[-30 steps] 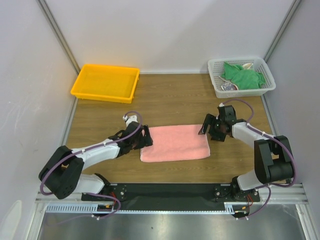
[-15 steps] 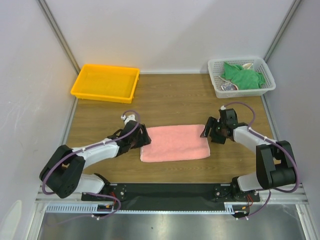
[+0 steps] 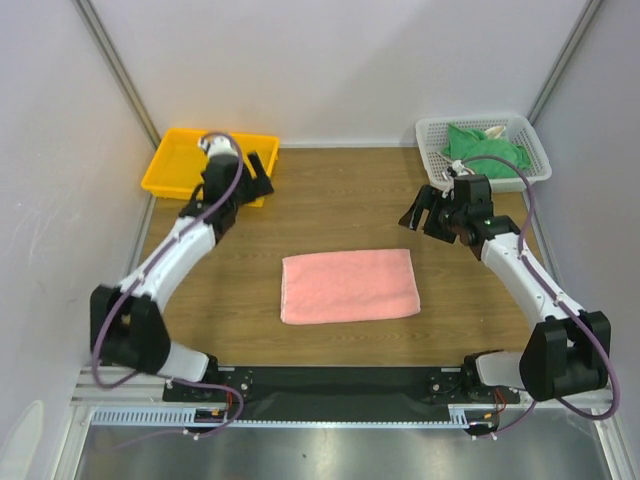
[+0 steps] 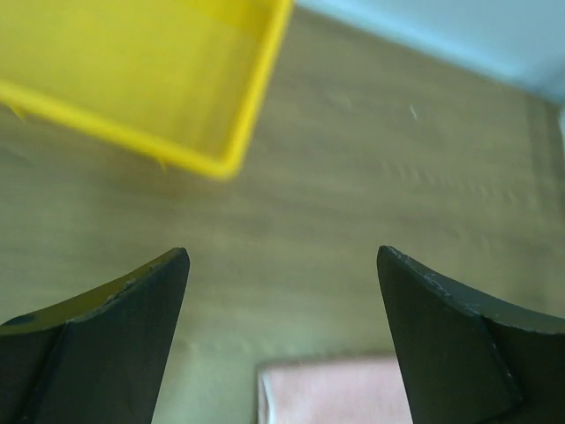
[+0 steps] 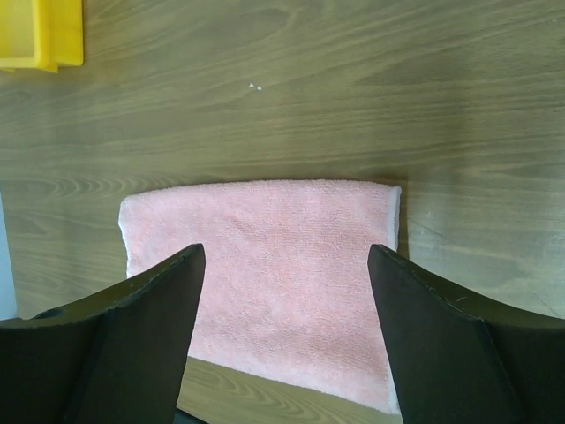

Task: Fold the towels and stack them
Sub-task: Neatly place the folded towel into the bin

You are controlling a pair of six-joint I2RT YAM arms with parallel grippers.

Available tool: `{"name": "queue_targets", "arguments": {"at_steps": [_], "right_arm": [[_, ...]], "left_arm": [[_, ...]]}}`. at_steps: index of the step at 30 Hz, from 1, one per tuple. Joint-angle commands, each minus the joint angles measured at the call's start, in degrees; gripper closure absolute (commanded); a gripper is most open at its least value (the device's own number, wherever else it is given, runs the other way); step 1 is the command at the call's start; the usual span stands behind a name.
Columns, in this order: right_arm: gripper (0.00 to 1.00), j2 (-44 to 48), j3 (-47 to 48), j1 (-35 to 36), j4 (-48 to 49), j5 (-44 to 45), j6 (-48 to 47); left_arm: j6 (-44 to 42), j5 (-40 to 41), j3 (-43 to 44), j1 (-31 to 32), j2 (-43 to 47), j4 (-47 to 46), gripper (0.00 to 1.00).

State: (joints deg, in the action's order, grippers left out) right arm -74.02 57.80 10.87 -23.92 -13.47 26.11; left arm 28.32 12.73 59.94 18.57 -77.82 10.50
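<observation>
Shows a plush salmon-pink towel [image 3: 348, 285] folded into a flat rectangle on the wood-grain table [image 3: 340, 200], with left gripper [image 4: 282, 256] and right gripper [image 5: 284, 252] both spread wide, smooth black wedge-shaped fingers empty.

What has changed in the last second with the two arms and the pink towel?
Both arms drew away from the ends of the pink towel. The left gripper swung to the far left, over by the yellow tray. The right gripper moved back toward the white basket. Both have open jaws and hold nothing. The pink towel stayed folded flat; the tray, the basket and the green towel did not move.
</observation>
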Motion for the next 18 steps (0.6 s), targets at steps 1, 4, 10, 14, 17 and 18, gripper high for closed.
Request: {"name": "queue_targets", "arguments": {"at_steps": [1, 4, 10, 14, 17, 18], "right_arm": [[0.19, -2.4, 1.5, 0.0, -1.0, -1.6, -1.8], [0.19, -3.9, 0.9, 0.0, 0.4, -2.9, -1.7], [0.2, -7.5, 0.6, 0.0, 1.4, -4.5, -0.9], [0.19, -9.2, 0.8, -0.1, 2.0, -4.4, -0.7], [0.19, -11.0, 1.6, -0.1, 1.2, -4.6, -0.8], [0.19, -11.3, 1.8, 0.0, 0.9, -4.7, -1.0]], "left_arm": [[-5.9, 2.5, 10.1, -6.3, -11.2, 1.2, 0.07], [-5.5, 5.0, 18.3, -11.0, -17.3, 2.4, 0.08], [-7.0, 11.2, 35.4, -17.3, -32.7, 8.5, 0.08], [-2.7, 16.6, 38.9, -20.5, -37.2, 9.2, 0.09], [3.7, 18.0, 38.9, -21.4, -39.0, 10.4, 0.14], [5.5, 18.6, 38.9, -21.5, -39.9, 10.9, 0.14]]}}
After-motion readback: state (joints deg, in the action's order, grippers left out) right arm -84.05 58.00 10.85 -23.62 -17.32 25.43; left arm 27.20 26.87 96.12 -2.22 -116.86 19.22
